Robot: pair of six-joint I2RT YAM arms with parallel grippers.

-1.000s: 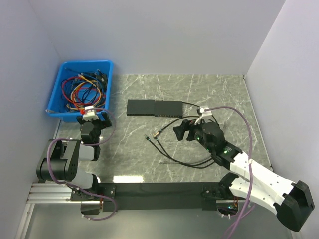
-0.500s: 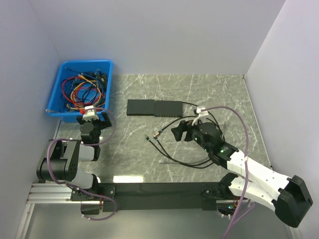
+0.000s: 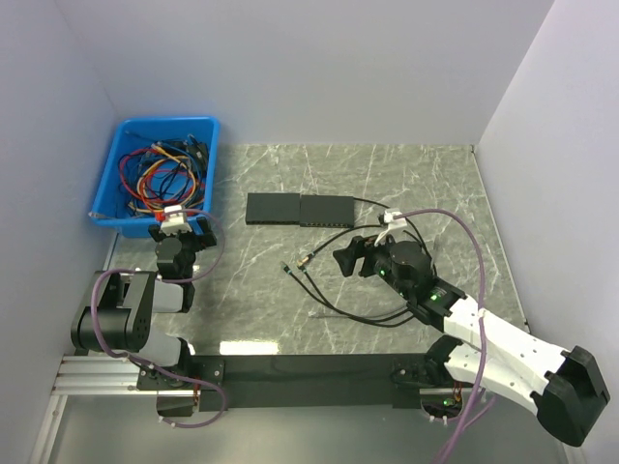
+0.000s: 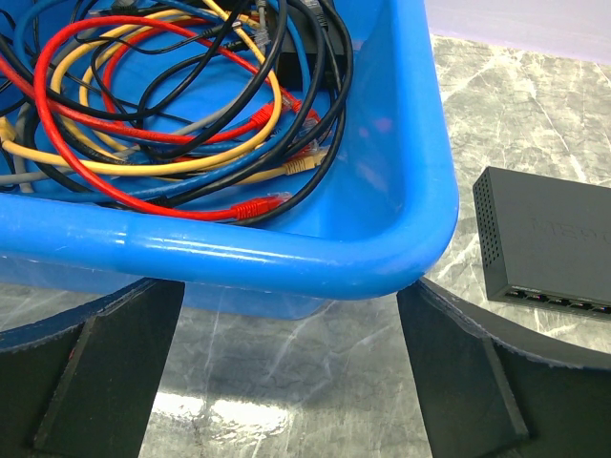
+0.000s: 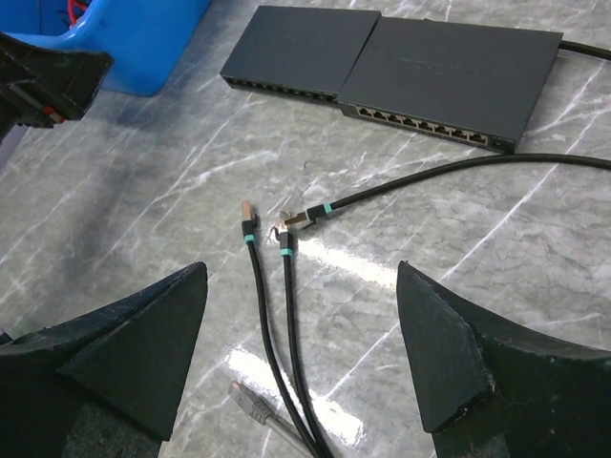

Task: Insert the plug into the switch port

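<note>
Two black switches lie side by side, the left one (image 3: 274, 208) (image 5: 301, 50) and the right one (image 3: 327, 210) (image 5: 449, 67), port rows facing me. In front of them three black cables end in gold plugs with teal bands: one plug (image 5: 247, 208) on the left, a second plug (image 5: 284, 234) beside it, a third plug (image 5: 304, 218) pointing left. My right gripper (image 3: 348, 253) (image 5: 301, 286) hovers open above these cables, holding nothing. My left gripper (image 3: 182, 228) (image 4: 291, 296) stands open and empty at the blue bin's near wall.
The blue bin (image 3: 208, 169) (image 4: 286, 258) at the back left holds several tangled coloured cables. A grey plug (image 5: 246, 401) lies near my right fingers. Black cable loops (image 3: 368, 314) trail across the marble table under the right arm. White walls close in three sides.
The right arm has shifted slightly above the plugs, its gripper staying open. The left arm has not moved.
</note>
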